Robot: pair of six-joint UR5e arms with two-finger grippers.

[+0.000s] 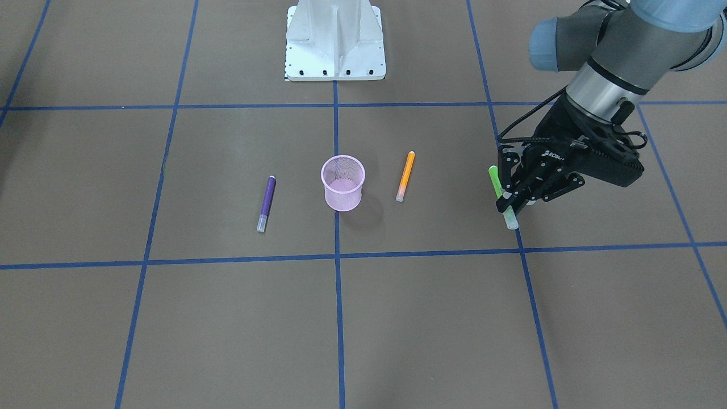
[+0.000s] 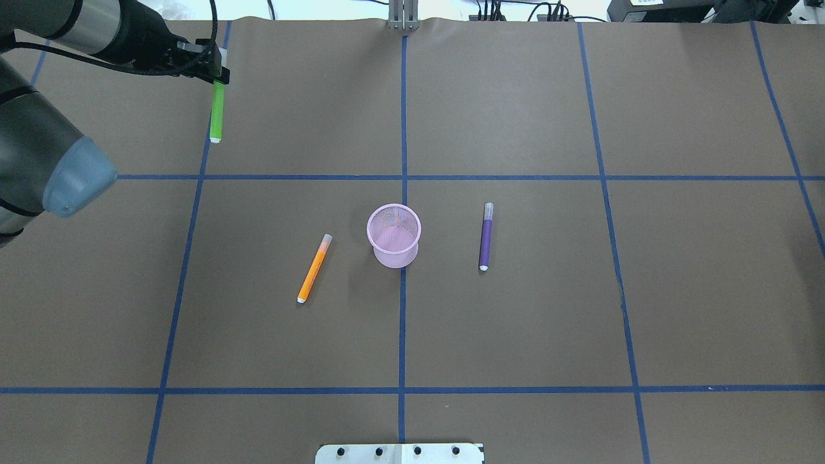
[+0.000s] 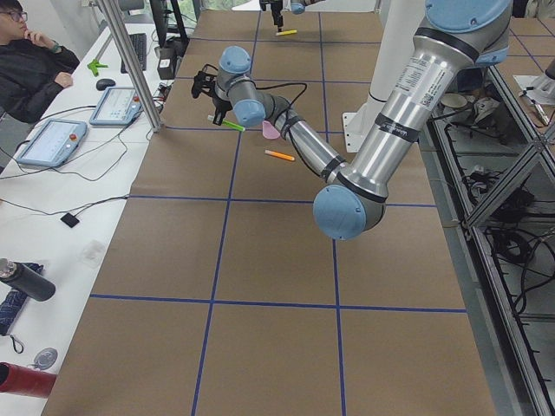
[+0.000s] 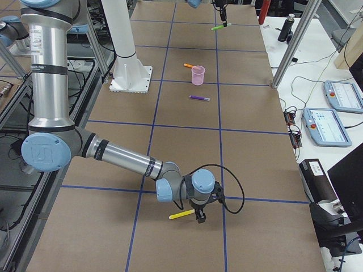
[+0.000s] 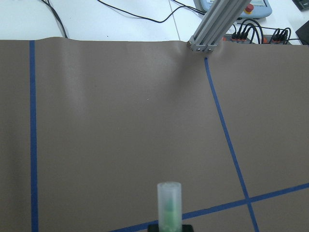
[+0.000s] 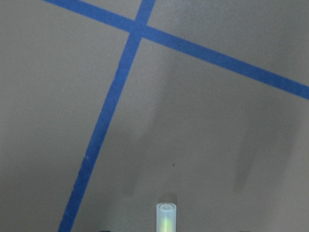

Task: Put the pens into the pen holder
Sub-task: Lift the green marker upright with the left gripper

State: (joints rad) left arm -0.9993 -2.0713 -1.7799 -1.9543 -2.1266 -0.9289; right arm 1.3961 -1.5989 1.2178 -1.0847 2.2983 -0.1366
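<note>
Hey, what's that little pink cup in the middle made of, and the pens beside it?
The pink cup looks like fine wire mesh, probably painted metal: a fine grid shows on its inner wall. The orange pen and purple pen look like smooth plastic, each with a solid coloured barrel and a pale, see-through cap. The green pen in the left claw looks alike.

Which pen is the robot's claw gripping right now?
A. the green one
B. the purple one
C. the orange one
A: the left gripper is closed on the green pen away from the others, while the purple pen and the orange pen lie loose on either side of the cup.
</note>
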